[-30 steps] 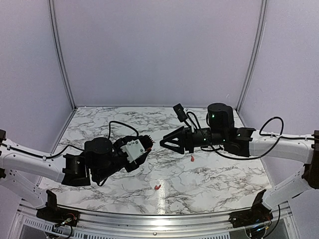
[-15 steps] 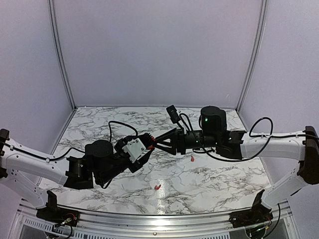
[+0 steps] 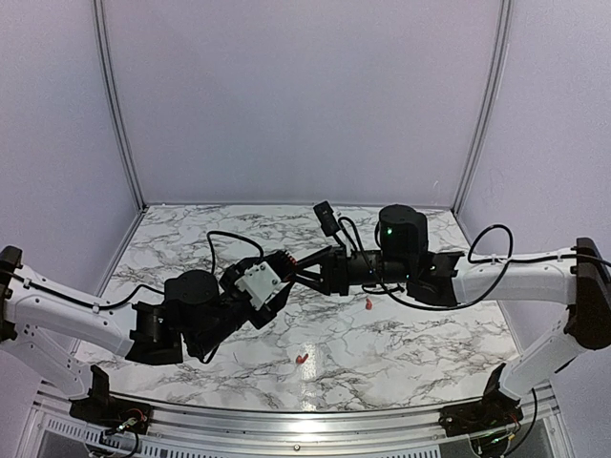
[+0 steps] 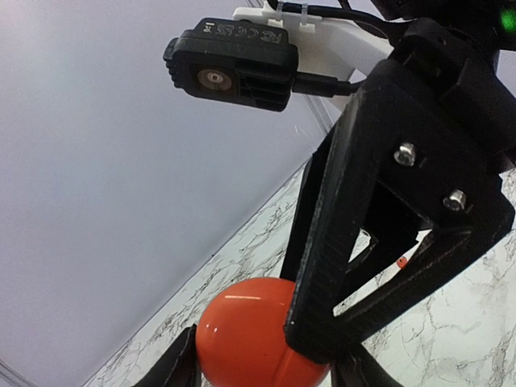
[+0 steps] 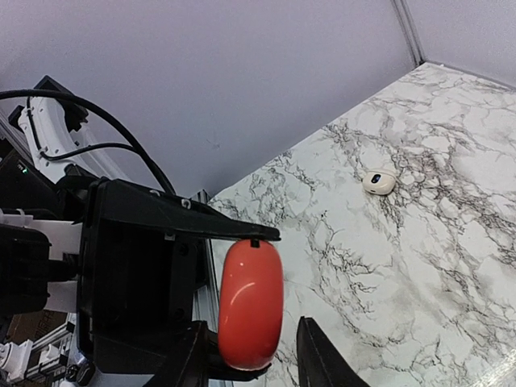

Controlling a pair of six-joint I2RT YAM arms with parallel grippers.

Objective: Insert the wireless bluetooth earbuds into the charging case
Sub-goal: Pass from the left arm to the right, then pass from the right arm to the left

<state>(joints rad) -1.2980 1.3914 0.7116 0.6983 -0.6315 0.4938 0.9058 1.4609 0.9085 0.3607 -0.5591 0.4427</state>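
left arm (image 3: 67,310) reaches in low from the left, forearm angled up toward centre | left hand (image 4: 266,367) held aloft, fingers clamped on the charging case (image 5: 251,302) | right arm (image 3: 516,277) stretched almost level from the right | right hand (image 5: 251,355) meets the left tip to tip, fingers straddling the case, gap showing on one side

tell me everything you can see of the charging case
The charging case is a glossy orange-red plastic puck, round face-on and a slim oval edge-on, with no open lid showing. It is held clear of the marble table, pinched in the left hand. The right hand straddles it with its fingers; one side shows a gap.
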